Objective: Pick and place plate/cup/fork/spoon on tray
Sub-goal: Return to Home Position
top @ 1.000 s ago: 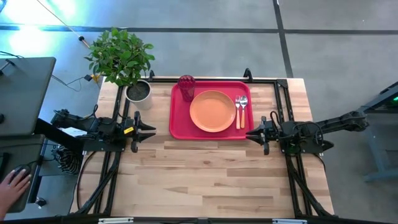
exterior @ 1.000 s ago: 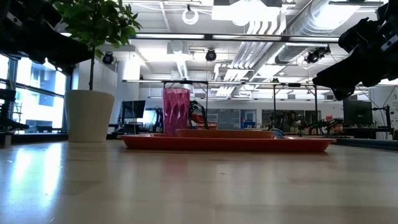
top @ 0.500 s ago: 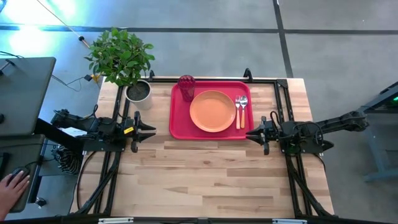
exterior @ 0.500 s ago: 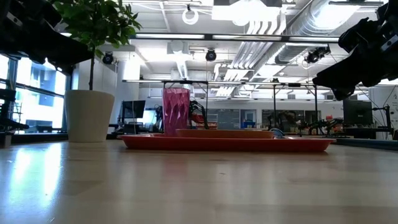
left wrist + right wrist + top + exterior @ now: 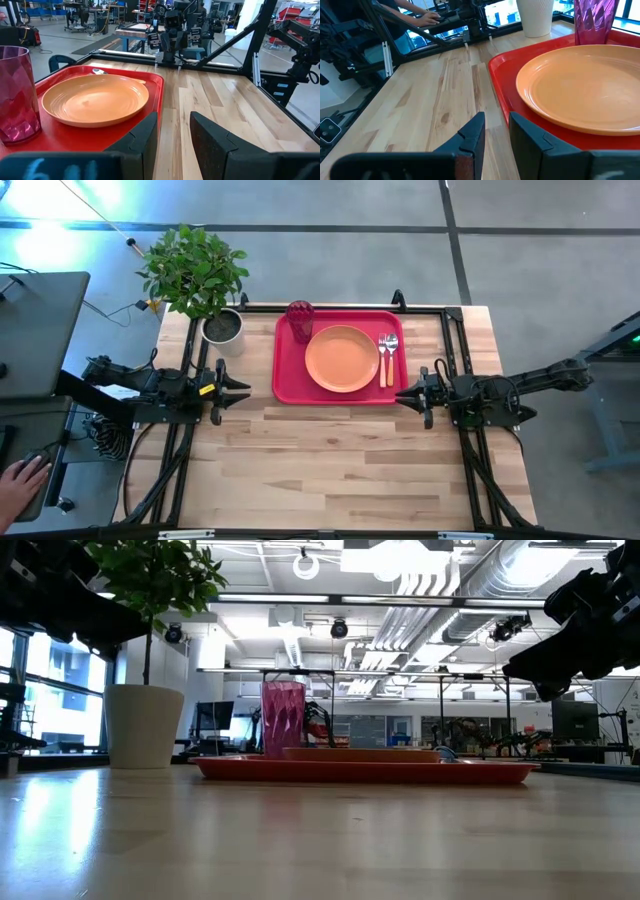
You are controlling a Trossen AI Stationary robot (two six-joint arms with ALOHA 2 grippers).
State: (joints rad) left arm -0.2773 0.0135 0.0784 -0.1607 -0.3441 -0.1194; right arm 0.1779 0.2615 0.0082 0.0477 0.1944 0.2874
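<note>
The red tray (image 5: 288,376) lies at the table's far middle. On it rest the orange plate (image 5: 342,359), the dark red cup (image 5: 300,316) standing upright at its far left corner, and the fork (image 5: 382,356) and spoon (image 5: 391,354) side by side at its right. My left gripper (image 5: 243,391) is left of the tray, above the table, open by a narrow gap and empty; it also shows in the left wrist view (image 5: 173,134). My right gripper (image 5: 402,394) is by the tray's near right corner, open by a narrow gap and empty; it also shows in the right wrist view (image 5: 496,131).
A white pot (image 5: 222,327) with a leafy plant (image 5: 195,268) stands at the far left corner, left of the tray. Black frame rails (image 5: 455,350) run along the table's far and side edges. Bare wood (image 5: 330,460) fills the near half. A person's hand (image 5: 20,480) shows off the table's left.
</note>
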